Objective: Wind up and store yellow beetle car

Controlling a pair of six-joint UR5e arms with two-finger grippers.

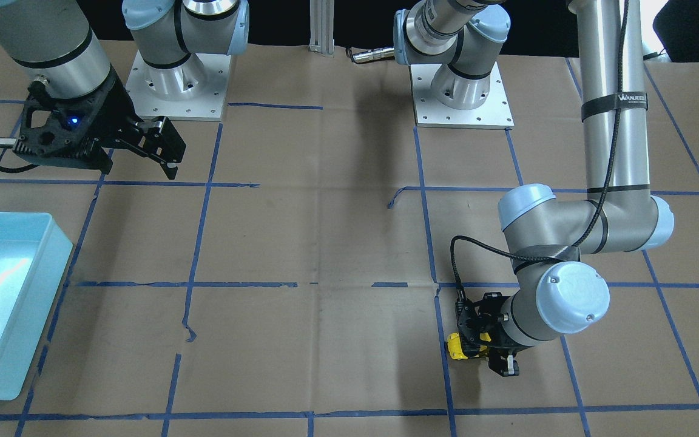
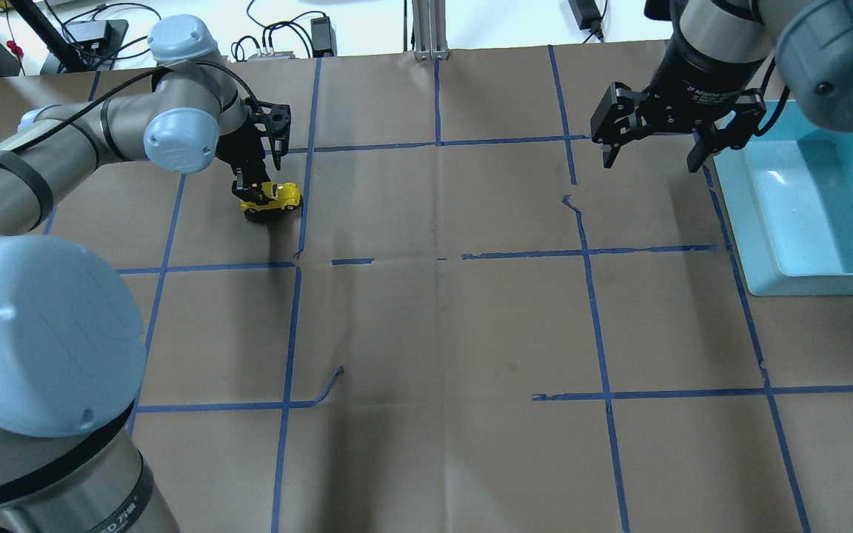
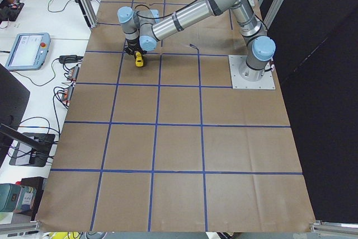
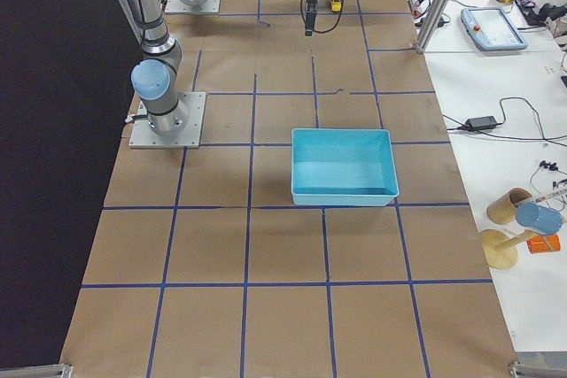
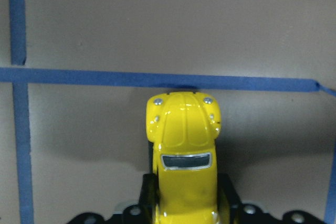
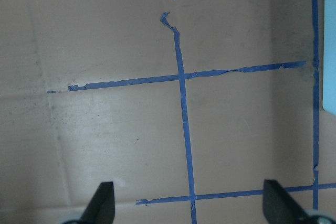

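The yellow beetle car [image 2: 272,198] stands on the brown paper table at the far left; it also shows in the front-facing view [image 1: 463,347], the left side view [image 3: 139,60] and the left wrist view [image 5: 185,156]. My left gripper [image 2: 249,191] is shut on the car's rear, its black fingers [image 5: 229,198] pressing both sides, the car's nose pointing away. My right gripper [image 2: 649,154] is open and empty, hovering above the table beside the light blue bin [image 2: 819,215]; its fingertips [image 6: 103,203] show wide apart in the right wrist view.
Blue tape lines [image 2: 589,252] grid the brown paper. The bin also shows in the front-facing view [image 1: 3,303] and the right side view [image 4: 344,165]. Both arm bases [image 1: 462,97] are bolted at the table's robot side. Cables and devices lie beyond the table's edges.
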